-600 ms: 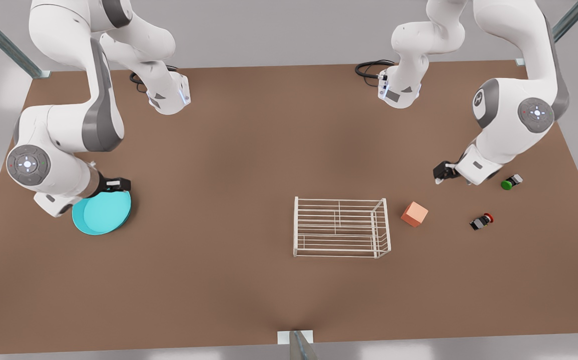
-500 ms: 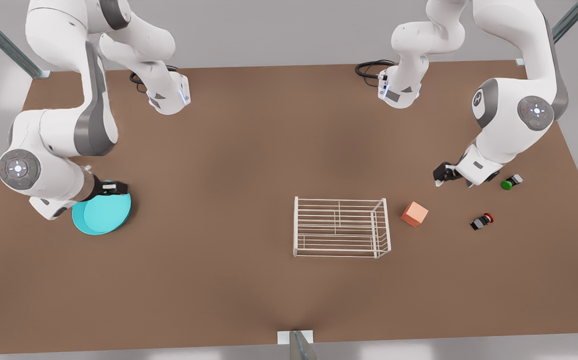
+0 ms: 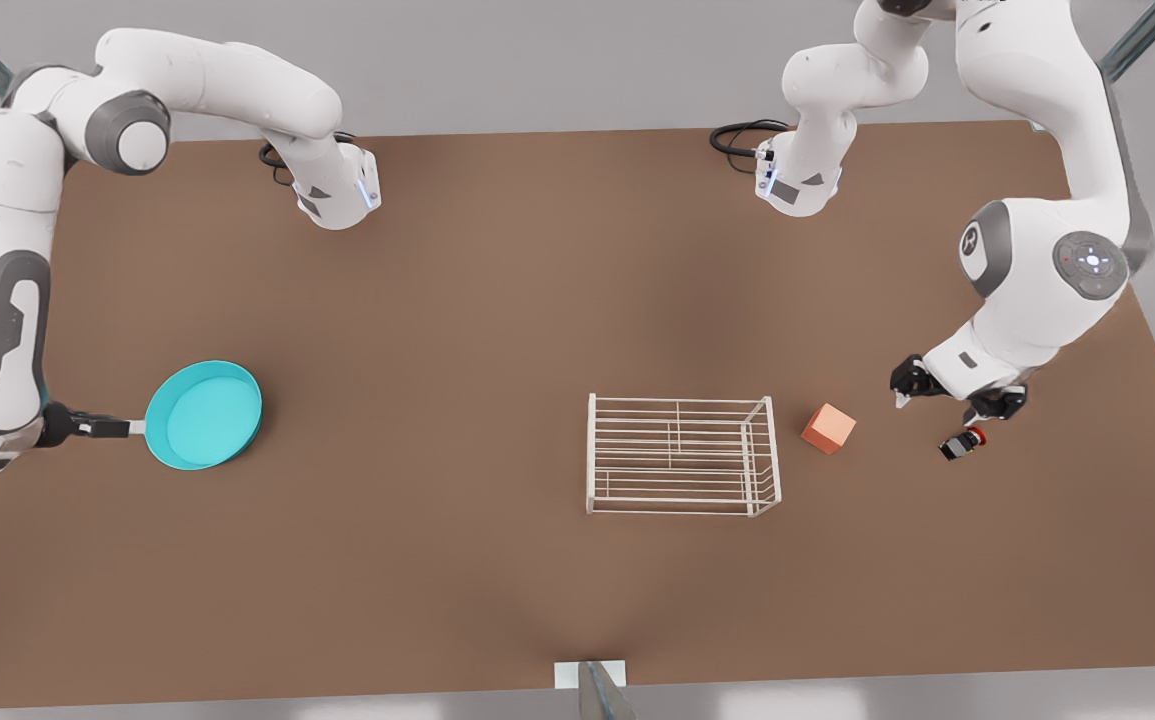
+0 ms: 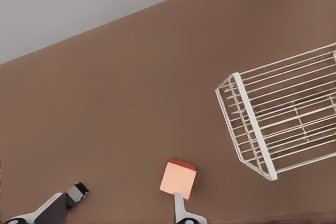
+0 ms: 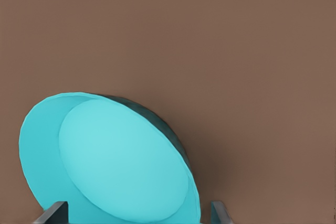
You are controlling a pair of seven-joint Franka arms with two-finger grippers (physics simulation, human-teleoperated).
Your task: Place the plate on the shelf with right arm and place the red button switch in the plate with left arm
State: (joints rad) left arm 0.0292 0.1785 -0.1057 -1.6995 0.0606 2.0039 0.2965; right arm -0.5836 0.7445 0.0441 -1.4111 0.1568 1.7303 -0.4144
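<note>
While flat, plate [image 3: 207, 418] (rim beside right gripper [image 3: 127, 429]) faces up.

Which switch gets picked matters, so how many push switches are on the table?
2: the red button switch, beside the open left gripper, at the front view's right. That arm hides the green one.

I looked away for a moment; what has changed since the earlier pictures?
The right claw swung off the top of the plate to its rim on the front view's left, fingers open around the edge. The left claw dropped toward the red button switch, covering the green switch. Plate, shelf and cube stayed put.
</note>
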